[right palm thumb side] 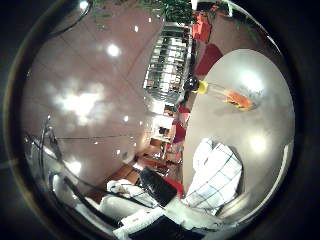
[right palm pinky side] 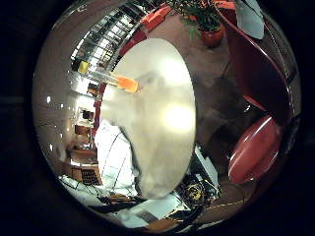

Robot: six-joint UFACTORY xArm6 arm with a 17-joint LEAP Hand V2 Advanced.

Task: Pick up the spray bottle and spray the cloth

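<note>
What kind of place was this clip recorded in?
Probably a lounge or cafe-like indoor room: a round pale table holding the spray bottle and checked cloth, red chairs, and a potted plant.

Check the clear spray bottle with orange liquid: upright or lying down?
Upright. The clear spray bottle with orange liquid stands upright on the round pale table, apart from the white checked cloth.

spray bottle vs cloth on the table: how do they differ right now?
The spray bottle is clear with orange at one end and a yellow-and-black head; the cloth is white with a grid pattern. The bottle is rigid and stands upright; the cloth is soft and rumpled. Both rest apart on the round table, neither held.
</note>
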